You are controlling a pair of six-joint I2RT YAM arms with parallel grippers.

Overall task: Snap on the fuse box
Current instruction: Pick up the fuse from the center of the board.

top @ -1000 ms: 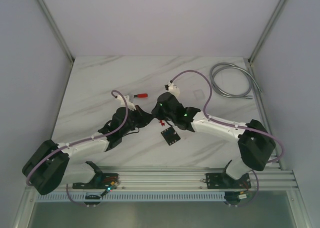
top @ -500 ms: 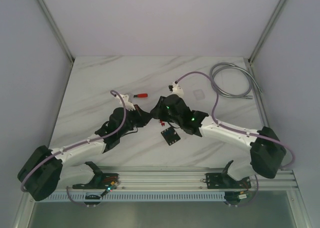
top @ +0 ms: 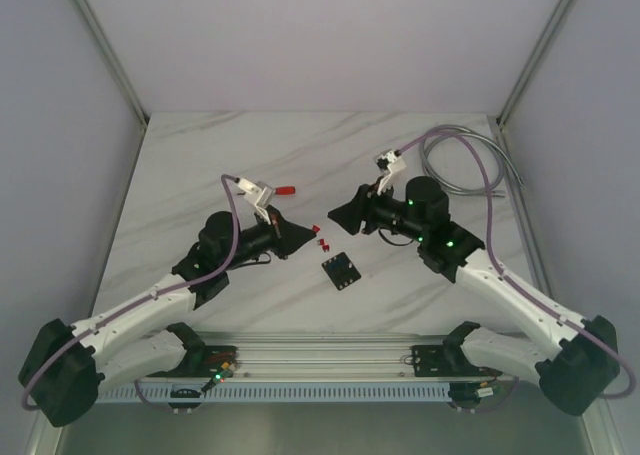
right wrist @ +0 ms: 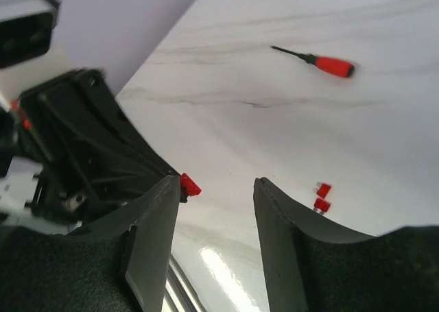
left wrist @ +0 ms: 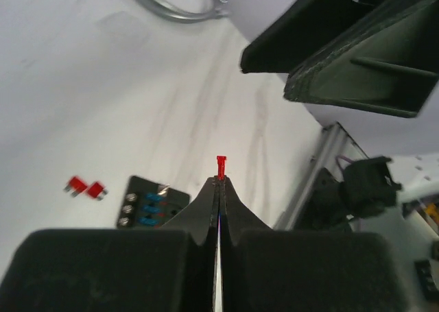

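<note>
Robot lab cell, plain walls (top: 300, 35), marble-look table (top: 200, 165)

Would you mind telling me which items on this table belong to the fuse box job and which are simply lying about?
For the job:
- fuse box
- red fuse, pinched in the left gripper
- loose red fuses, two beside the box

Lying about:
- screwdriver
- grey cable

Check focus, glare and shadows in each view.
Top external: even, diffuse light, only faint soft shadows on the table. Left wrist: the body of the left claw is blurred up close, while the red fuse at its tip is sharp and the fuse box is blurred. Right wrist: a glare patch on the table inside the gap of the right claw.
</note>
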